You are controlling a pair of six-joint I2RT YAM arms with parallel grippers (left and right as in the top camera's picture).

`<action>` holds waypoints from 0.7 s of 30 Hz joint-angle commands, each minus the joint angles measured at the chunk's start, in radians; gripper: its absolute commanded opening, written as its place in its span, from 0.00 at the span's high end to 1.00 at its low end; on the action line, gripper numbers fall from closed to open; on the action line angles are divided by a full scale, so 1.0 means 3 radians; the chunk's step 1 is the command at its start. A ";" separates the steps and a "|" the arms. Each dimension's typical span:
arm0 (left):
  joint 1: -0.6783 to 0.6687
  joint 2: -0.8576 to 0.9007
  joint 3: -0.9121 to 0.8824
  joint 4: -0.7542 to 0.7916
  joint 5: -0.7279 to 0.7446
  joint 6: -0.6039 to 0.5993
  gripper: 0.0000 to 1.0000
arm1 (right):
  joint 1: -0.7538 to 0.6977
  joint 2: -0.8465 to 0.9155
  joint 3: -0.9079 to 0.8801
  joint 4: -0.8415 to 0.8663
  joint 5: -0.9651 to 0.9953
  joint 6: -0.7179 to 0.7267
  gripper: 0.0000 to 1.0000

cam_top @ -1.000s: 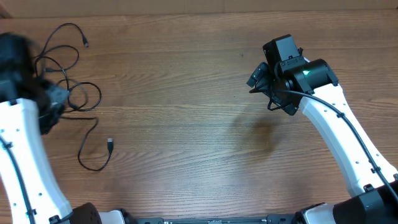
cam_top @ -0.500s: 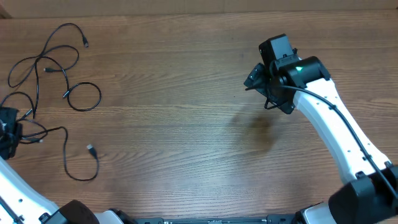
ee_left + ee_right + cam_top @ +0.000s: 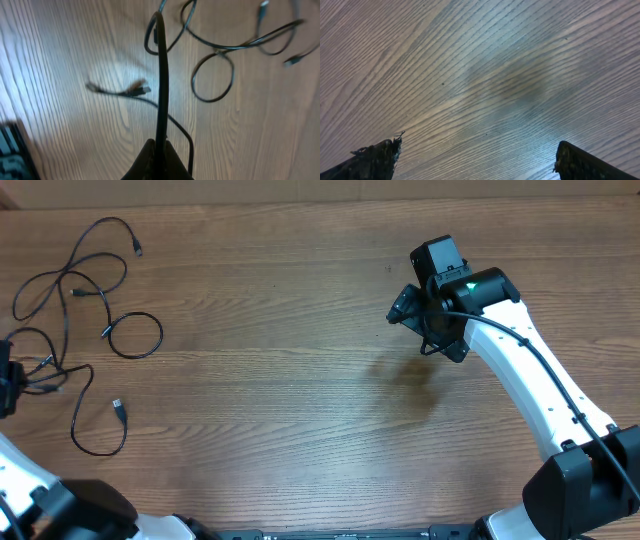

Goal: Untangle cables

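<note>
Overhead view shows the cables (image 3: 107, 330) as loose curly strands on the left part of the wooden counter (image 3: 300, 400), not wound in one knot. There are long loops toward the far left corner, a small round loop beside them, and, nearer to the robot, a curved strand which finishes in a plug end (image 3: 120, 408). The left gripper (image 3: 6, 388) is at the very left edge of the counter, where several strands meet. In the left wrist view this gripper (image 3: 159, 152) is closed on one thin black cable, which runs straight away from the fingertips, while the other strands lie on the wood behind it, a little blurred. The right gripper (image 3: 404, 306) is well apart from the cables, over the right half of the counter. In the right wrist view its fingers (image 3: 375, 157) stand wide open and hold nothing; between them only the wood grain is seen.
</note>
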State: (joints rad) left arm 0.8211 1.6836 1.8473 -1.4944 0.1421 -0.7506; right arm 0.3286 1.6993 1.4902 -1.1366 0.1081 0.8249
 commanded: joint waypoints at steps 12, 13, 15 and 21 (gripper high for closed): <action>0.0693 0.0295 0.0000 -0.0266 -0.0126 -0.0430 0.96 | -0.0009 0.0023 0.0006 0.0037 0.0006 -0.0053 0.00; 0.0750 0.0296 0.0000 -0.0264 -0.0151 -0.0445 0.96 | -0.0009 0.0023 0.0006 0.0037 0.0005 -0.0052 0.00; 0.0881 0.0298 -0.0005 -0.0254 -0.0148 -0.0418 0.96 | -0.0009 0.0023 0.0006 0.0042 0.0005 -0.0053 0.00; 0.0904 0.0301 -0.0151 -0.0099 0.0067 -0.0409 0.96 | -0.0009 0.0023 0.0006 0.0094 -0.0120 -0.0080 0.00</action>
State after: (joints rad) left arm 1.0973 1.7695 1.8359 -1.5448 0.1272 -0.8619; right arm 0.3286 1.6993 1.4902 -1.1168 0.0967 0.8112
